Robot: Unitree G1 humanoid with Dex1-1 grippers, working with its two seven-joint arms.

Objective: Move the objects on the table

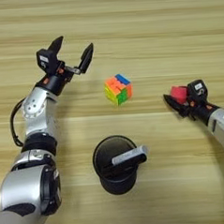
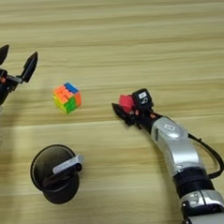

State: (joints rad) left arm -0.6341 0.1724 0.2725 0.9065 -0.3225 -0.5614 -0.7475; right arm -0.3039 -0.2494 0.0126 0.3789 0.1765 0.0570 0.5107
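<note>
A pale plank desk (image 1: 141,27) fills the frame. The right end effector (image 2: 127,108) is clamped on the block (image 2: 126,102), low over the wood; the left end effector (image 1: 72,54), fingers apart, hangs near the cube (image 1: 118,89). Best set the block down well apart from the cube. Two pens rest in the cup (image 1: 115,165).

So on the table (image 1: 142,32) I count one puzzle cube (image 1: 118,89), one small red block (image 2: 126,102), one black cup (image 1: 115,164) with two marker pens (image 1: 129,156) in it, though there might be more hidden down inside. Two grippers too: left gripper (image 1: 72,50), right gripper (image 2: 125,109).
</note>
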